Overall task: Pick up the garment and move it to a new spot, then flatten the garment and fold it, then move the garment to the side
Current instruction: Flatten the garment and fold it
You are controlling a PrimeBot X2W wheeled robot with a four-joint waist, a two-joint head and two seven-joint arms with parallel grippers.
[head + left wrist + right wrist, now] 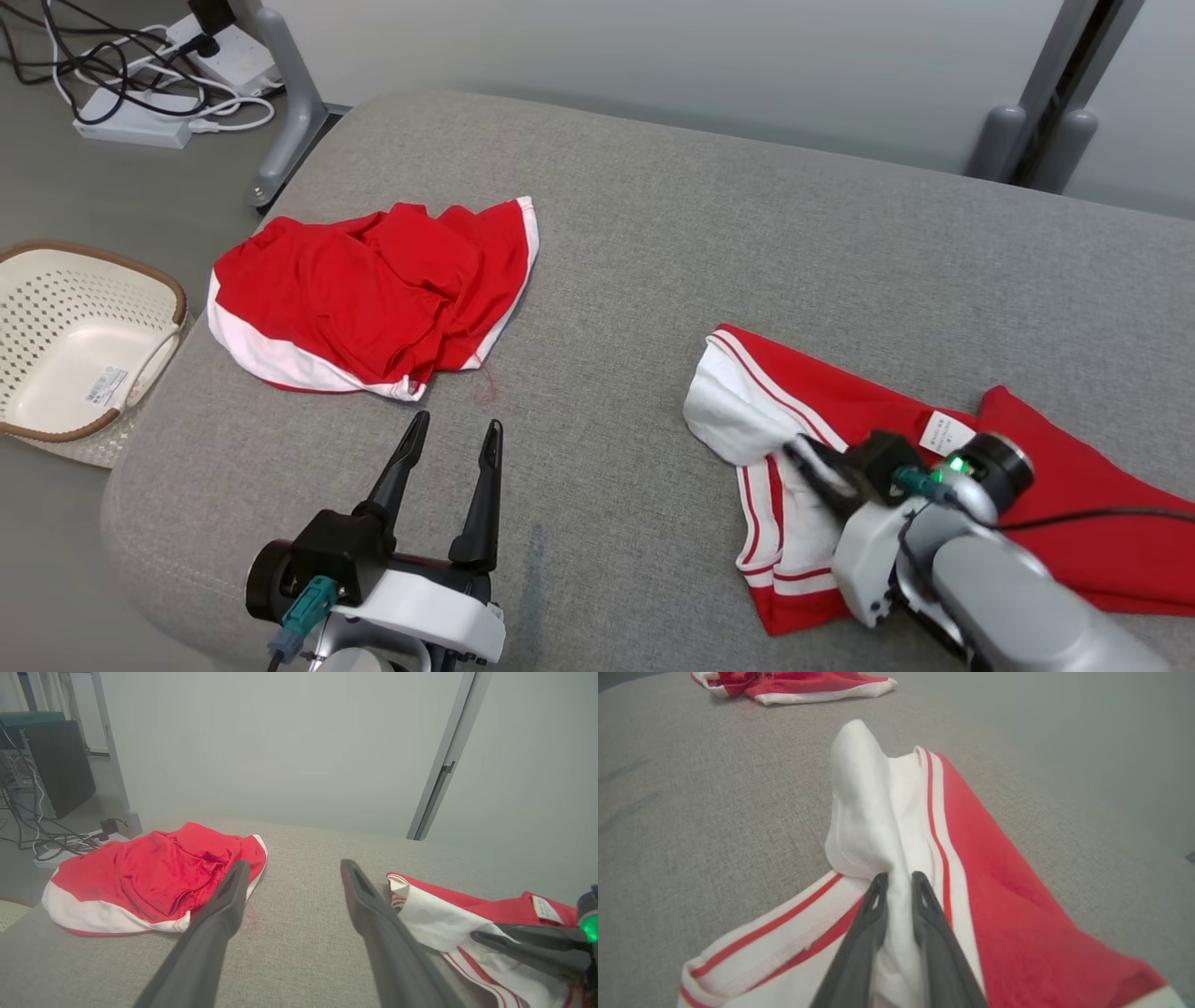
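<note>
A red garment (840, 401) with white, red-striped trim lies crumpled at the right of the grey padded table (653, 233). My right gripper (803, 457) reaches into it from the lower right. In the right wrist view its fingers (899, 877) are pinched on a raised fold of the garment's (999, 868) white cloth. My left gripper (457, 427) stands open over bare table at the lower left, holding nothing. In the left wrist view the left gripper (292, 865) points between the two cloths, with the garment (439, 914) and the right gripper (486, 935) at the right.
A second red and white garment (373, 289) lies bunched at the table's left, also seen from the left wrist (149, 877). A white perforated basket (140, 271) sits on the floor at the left. Power strips and cables (131, 126) lie by a grey frame leg (289, 112).
</note>
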